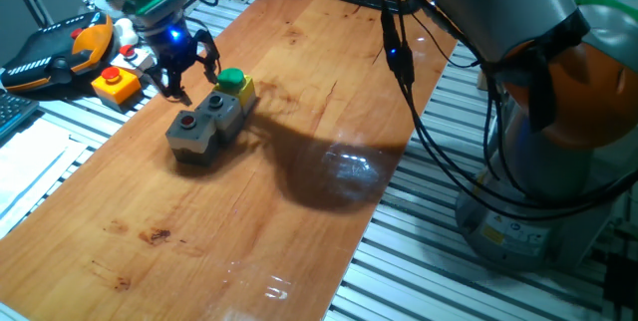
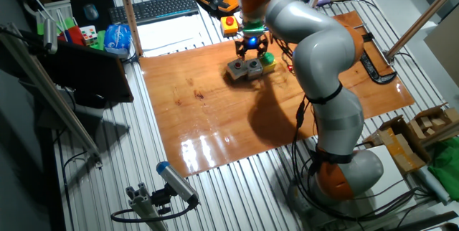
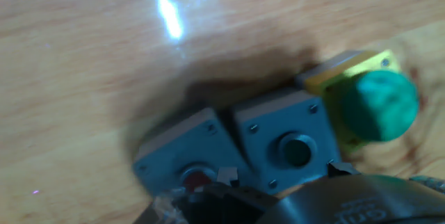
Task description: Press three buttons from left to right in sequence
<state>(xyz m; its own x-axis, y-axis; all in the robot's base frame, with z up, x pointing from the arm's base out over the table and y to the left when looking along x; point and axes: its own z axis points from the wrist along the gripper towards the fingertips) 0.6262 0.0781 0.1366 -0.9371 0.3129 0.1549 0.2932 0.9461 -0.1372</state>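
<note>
Workbench: a slatted metal table (image 2: 237,181) carried a glossy wooden board (image 1: 249,211), with room lights reflected on the varnish.

Item 1, the three buttons (image 1: 207,119): a row of three small joined boxes lay on the board toward its far end in one fixed view. The grey box with the small red button (image 1: 186,122) sat at the near end of the row, the grey box with the teal button (image 1: 215,102) in the middle, and the yellow box with the big green button (image 1: 231,80) at the far end. In the hand view the same row ran left to right as red (image 3: 197,179), teal (image 3: 295,149), green (image 3: 379,104), blurred but legible.

Item 2, the gripper (image 1: 179,80): black fingers under a blue light hung just above and beside the row, over its far side, near the middle and green boxes. Contact with any button could not be confirmed. The other fixed view placed the gripper (image 2: 252,50) directly over the row (image 2: 249,67). The fingers seemed spread in one fixed view, and the tips were parted.

Item 3, the arm (image 2: 315,66): grey links with orange joints arched over the board from its base at the table's edge.

Item 4: a separate orange box with a big red button (image 1: 118,83) stood off the board, beside the gripper. A keyboard (image 2: 161,5) lay beyond the board in the other fixed view.
</note>
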